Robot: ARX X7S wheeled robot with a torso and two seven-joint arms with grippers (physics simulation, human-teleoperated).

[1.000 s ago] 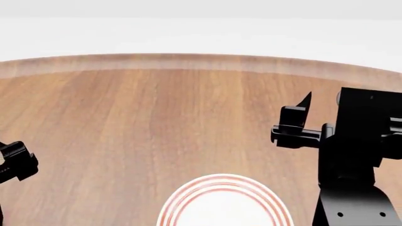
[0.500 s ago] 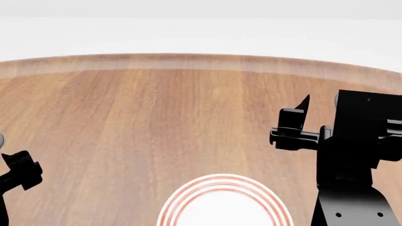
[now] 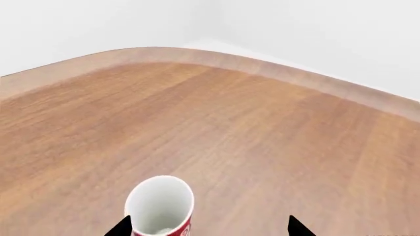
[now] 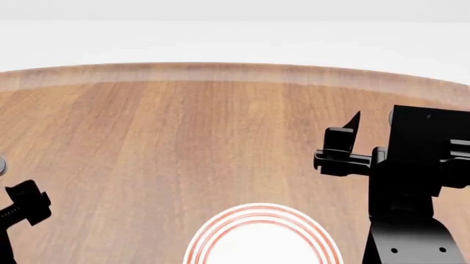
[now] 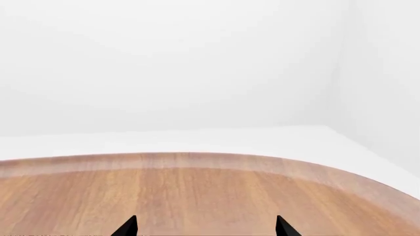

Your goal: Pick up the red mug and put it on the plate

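In the left wrist view, the red mug point(image 3: 159, 206) stands upright on the wooden table, showing its white inside and red wall. It sits between the tips of my left gripper point(image 3: 208, 229), close to one fingertip point(image 3: 121, 227), and the jaws are wide open. The handle is hidden. The plate point(image 4: 261, 212), white with red rings, lies at the near middle of the head view, cut by the frame. My left gripper point(image 4: 26, 202) is low at the far left there. My right gripper point(image 4: 349, 131) hovers open at the right, with only bare table between its tips point(image 5: 205, 229).
The table's curved far edge point(image 4: 235, 71) runs across the head view with white floor beyond it. A small pale sliver point(image 4: 1, 164) shows at the left border; I cannot tell what it is. A rounded table corner point(image 3: 196, 54) lies ahead of the mug.
In the head view my left gripper has sunk lower at the left edge, and the pale sliver has appeared above it. The right arm has barely shifted.
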